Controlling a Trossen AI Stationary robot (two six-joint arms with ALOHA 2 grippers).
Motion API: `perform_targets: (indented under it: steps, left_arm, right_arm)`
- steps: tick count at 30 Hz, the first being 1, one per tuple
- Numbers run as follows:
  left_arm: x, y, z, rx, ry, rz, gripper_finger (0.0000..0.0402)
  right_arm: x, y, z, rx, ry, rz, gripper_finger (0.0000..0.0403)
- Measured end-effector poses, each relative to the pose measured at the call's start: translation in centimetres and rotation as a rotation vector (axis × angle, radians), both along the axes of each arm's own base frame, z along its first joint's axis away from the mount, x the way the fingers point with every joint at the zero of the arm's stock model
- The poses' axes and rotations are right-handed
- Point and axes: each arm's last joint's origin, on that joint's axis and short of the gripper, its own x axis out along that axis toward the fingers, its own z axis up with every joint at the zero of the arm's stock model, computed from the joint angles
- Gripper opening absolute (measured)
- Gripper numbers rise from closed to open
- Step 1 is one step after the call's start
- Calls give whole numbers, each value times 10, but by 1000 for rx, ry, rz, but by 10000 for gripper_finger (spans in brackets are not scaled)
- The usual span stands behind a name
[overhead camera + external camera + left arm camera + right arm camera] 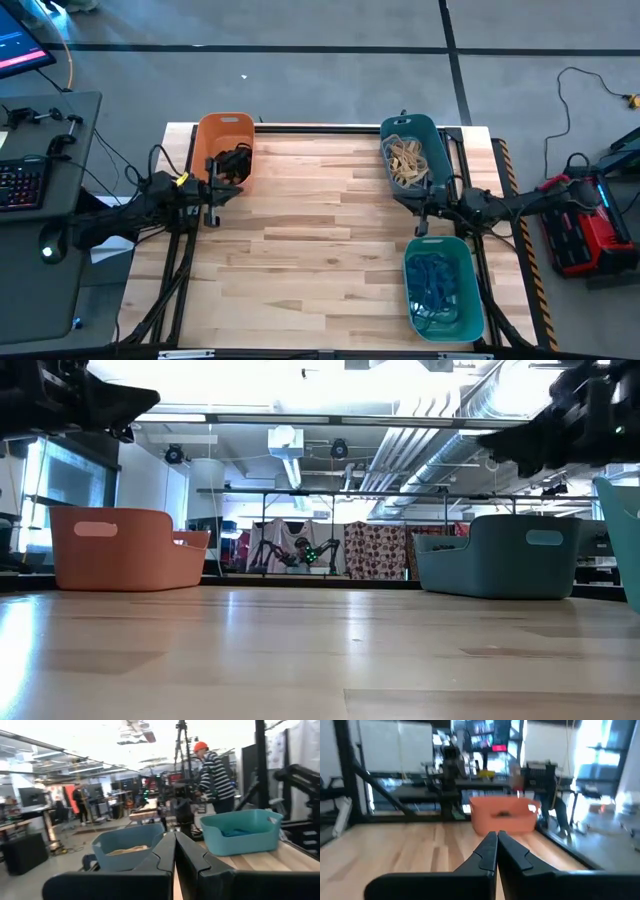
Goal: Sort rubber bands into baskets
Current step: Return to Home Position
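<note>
**Both arms over the light wooden plank surface (320,260), viewed from above.** At far left stands the orange-salmon plastic basket (203,150), holding a tangle of black rubber bands (233,163). At far right, the dark teal-blue plastic basket (441,150) holds tan rubber bands (405,157). At near right, the lighter green plastic basket (474,290) holds blue rubber bands (432,285).

Your left hand (175,837) hangs above the surface just beside the near end of the orange basket, its fingers pressed together on nothing. Your right hand (497,837) hangs between the two right-side baskets, likewise pressed together and empty.

No loose band shows on the wood in any view, and each colour lies in its own basket, so the sorting reads as finished. By this judgement, all that is left is to bring both arms to rest. Thin bands are hard to spot from above, so look over the bare wood once before you call it done.
</note>
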Motion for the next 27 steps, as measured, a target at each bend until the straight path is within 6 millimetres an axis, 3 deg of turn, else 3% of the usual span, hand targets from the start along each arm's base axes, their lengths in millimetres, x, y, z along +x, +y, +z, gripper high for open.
perform_targets:
  steps: [14,27]
  left_arm:
    - [-1,1,3,10,-16,61,0]
    - [0,9,-9,-82,78,241,0]
  right_arm:
    - [-32,-1,4,-36,-48,-51,0]
    - [-32,-10,-3,5,11,-223,0]
